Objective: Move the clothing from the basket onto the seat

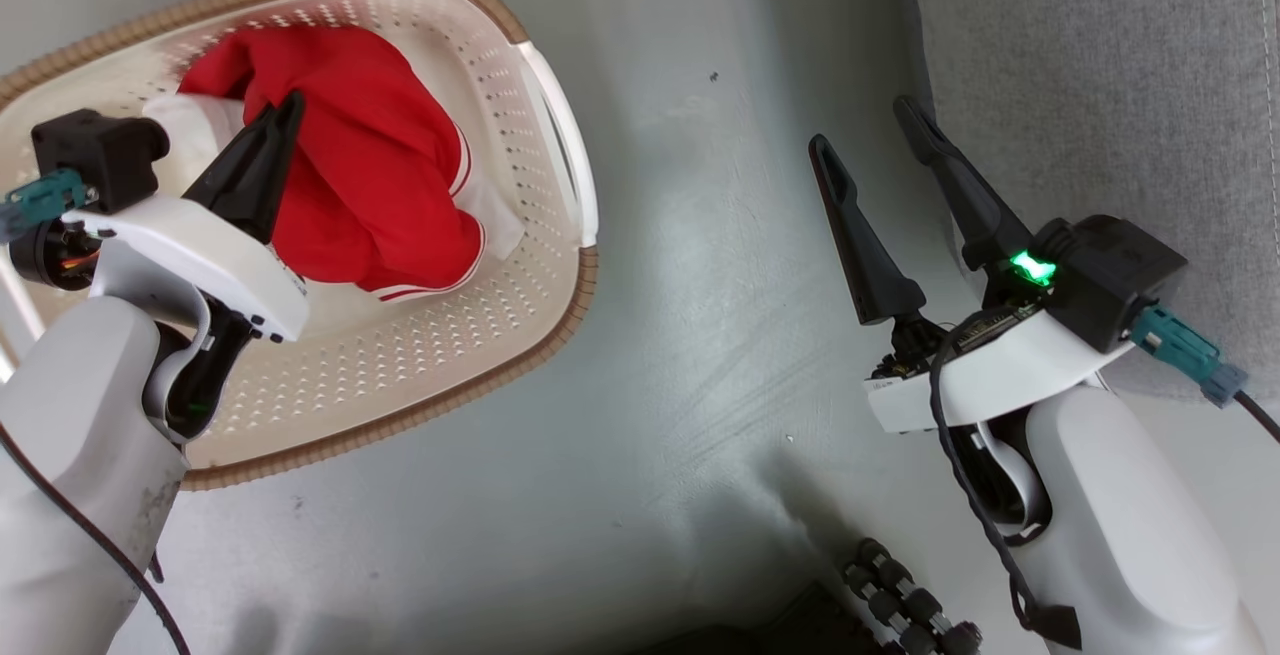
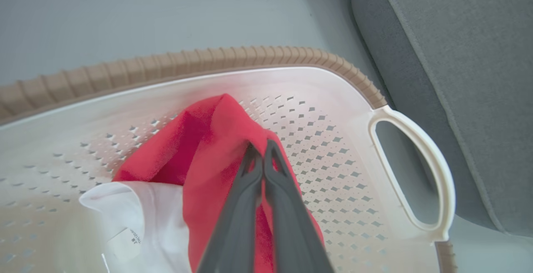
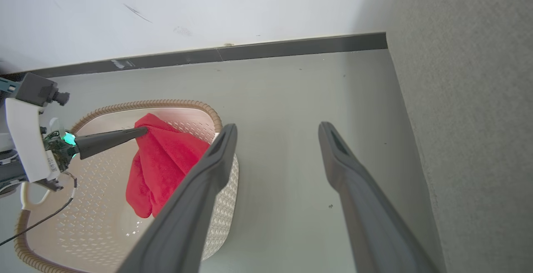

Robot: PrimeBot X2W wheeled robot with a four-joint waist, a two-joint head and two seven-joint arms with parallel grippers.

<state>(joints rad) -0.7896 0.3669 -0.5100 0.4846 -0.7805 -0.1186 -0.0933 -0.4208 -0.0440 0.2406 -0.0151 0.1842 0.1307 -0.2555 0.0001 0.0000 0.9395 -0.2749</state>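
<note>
Above the basket (image 1: 480,335), left jaws clamped on red garment (image 1: 390,165), its length downward; right jaws apart.

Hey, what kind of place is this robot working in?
Probably a living room, or a mock-up of one, indoors: a grey upholstered seat, a laundry basket holding a red garment on a smooth grey floor, and a white wall with a dark skirting board.

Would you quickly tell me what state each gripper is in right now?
Left gripper: shut on the red fabric garment.
Right gripper: open, holding nothing.
</note>
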